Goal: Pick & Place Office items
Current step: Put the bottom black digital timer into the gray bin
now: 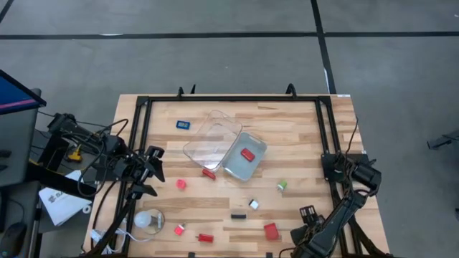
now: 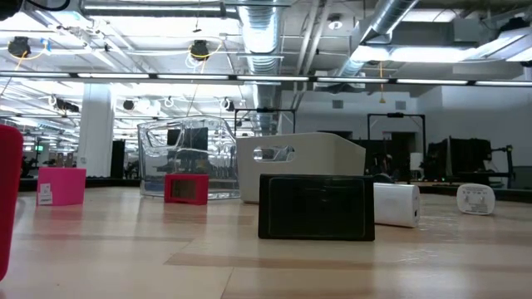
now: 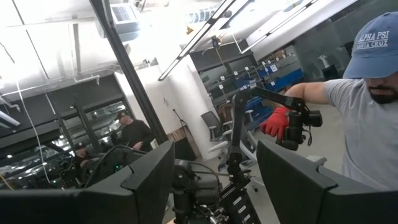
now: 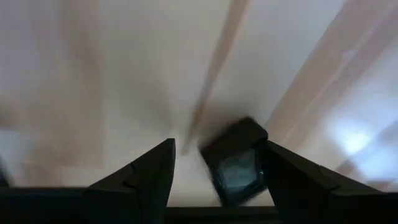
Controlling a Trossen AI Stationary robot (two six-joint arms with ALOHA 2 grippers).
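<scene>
Small office pieces lie spread over the wooden table (image 1: 301,129): red ones (image 1: 181,183) (image 1: 205,237) (image 1: 270,231), a blue one (image 1: 183,125), a green one (image 1: 282,185) and a black one (image 1: 238,215). One red piece (image 1: 247,154) lies inside a grey tray (image 1: 233,168). My right gripper (image 1: 307,213) is open, low over the table's near right. In the right wrist view its fingers (image 4: 219,146) stand on either side of a small black piece (image 4: 236,162), which lies on the table close to one finger. My left gripper (image 1: 152,166) is open and empty at the table's left edge (image 3: 214,168). My right gripper points down at the table with the black piece's side (image 4: 258,158) right beside one finger (image 4: 280,168). I cannot tell whether that finger touches it. The piece lies flat on the table.
A clear tray (image 1: 211,132) lies next to the grey one at the table's middle. A round whitish object with a cord (image 1: 148,219) sits at the near left. A black frame (image 1: 229,98) borders the far edge. A person in a blue cap (image 3: 373,93) shows in the left wrist view.
</scene>
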